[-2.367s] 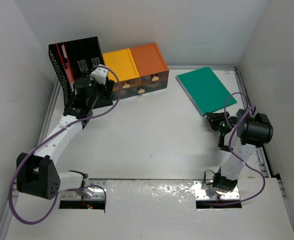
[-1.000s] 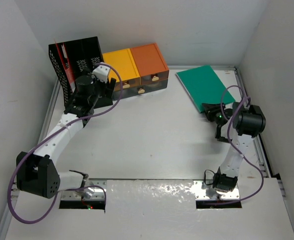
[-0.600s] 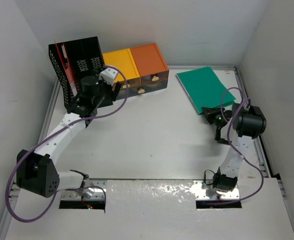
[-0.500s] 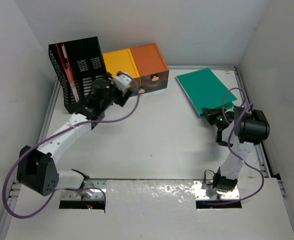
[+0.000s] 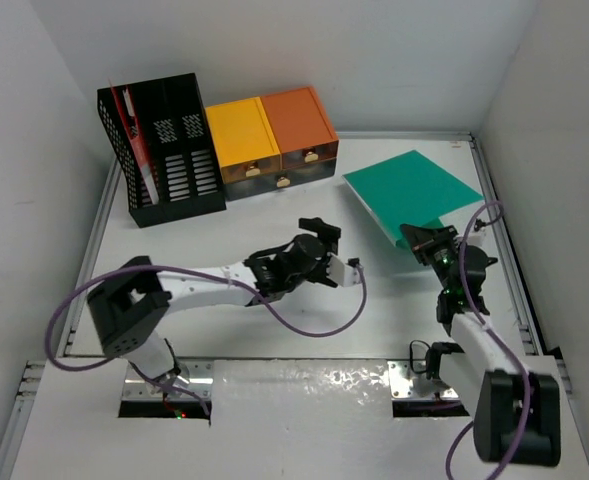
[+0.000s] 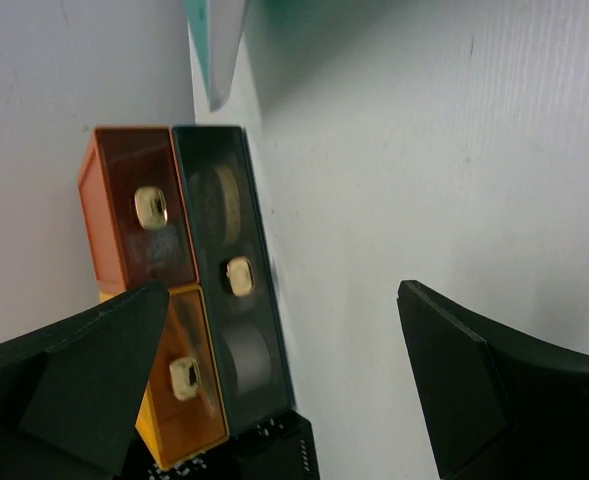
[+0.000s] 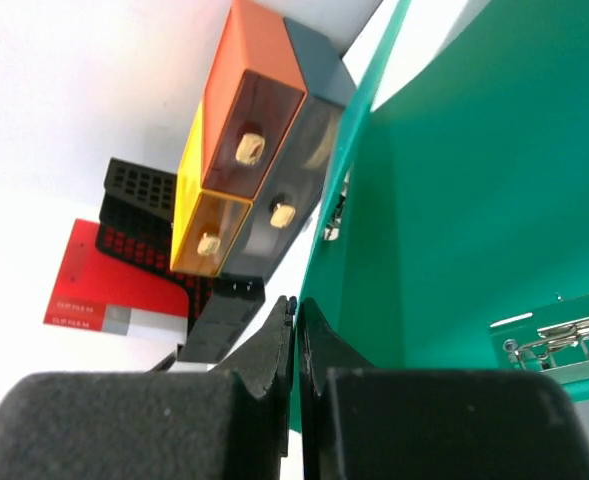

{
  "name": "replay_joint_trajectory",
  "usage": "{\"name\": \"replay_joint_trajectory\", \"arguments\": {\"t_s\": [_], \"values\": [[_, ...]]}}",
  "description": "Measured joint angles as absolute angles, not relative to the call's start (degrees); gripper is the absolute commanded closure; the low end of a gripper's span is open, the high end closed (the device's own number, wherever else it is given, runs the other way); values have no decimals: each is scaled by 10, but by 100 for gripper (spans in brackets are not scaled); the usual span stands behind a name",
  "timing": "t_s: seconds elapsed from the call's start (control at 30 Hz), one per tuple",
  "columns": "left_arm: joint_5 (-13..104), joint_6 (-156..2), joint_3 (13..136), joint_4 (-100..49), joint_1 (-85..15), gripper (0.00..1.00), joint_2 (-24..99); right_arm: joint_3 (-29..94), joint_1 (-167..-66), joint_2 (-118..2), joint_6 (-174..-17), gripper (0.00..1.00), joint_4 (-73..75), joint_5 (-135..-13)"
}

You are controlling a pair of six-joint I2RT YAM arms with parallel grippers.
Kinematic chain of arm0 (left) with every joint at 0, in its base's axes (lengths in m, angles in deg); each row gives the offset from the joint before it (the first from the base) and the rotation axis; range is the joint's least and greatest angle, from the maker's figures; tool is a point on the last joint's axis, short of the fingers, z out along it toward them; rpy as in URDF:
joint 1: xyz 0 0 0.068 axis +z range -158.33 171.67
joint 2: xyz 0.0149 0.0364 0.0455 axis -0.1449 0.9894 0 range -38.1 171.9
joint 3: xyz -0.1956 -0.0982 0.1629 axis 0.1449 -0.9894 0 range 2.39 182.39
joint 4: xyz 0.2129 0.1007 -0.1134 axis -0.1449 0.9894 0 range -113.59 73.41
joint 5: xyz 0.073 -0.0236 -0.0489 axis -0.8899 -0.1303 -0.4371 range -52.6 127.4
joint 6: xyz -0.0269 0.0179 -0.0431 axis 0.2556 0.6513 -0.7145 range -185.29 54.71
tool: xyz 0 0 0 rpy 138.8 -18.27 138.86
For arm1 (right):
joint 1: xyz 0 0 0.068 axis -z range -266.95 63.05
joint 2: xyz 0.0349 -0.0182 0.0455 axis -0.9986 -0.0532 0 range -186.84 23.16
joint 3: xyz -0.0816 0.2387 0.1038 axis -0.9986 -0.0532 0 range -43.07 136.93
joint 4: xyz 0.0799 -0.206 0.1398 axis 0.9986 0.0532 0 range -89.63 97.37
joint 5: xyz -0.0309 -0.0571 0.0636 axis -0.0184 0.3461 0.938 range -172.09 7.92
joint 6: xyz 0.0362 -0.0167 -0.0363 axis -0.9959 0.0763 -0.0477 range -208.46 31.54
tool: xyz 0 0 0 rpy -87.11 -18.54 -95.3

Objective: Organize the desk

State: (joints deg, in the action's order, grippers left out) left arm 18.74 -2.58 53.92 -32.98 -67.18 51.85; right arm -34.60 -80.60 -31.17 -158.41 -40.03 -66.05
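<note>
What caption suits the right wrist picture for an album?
Right fingers pinch the green binder by its cover edge, small drawers beyond.

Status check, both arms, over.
Left gripper open, empty, facing drawer units. Right gripper shut on green binder, cover lifted. Desk: purple cable looped beside left arm.

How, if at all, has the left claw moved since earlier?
Yes. The left claw swung away from the black rack, rightward and toward the near side.
</note>
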Motion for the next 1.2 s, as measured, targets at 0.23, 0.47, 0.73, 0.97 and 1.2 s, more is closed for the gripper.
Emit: {"name": "replay_joint_trajectory", "arguments": {"t_s": [0.23,0.47,0.73,0.97,1.2], "values": [[181,-14,618,-379,-719,0,641,-346,-816,-175,-1574,100,-238,-666],[159,-13,643,-458,-719,1,698,-347,-819,-122,-1576,100,-141,-642],[152,-35,678,-509,-719,2,767,-348,-820,-63,-1589,100,-88,-618],[170,-82,774,-412,-719,59,816,-347,-810,-60,-1603,100,-82,-633],[180,-116,832,-302,-716,100,817,-340,-802,-65,-1605,83,-87,-671]]}}
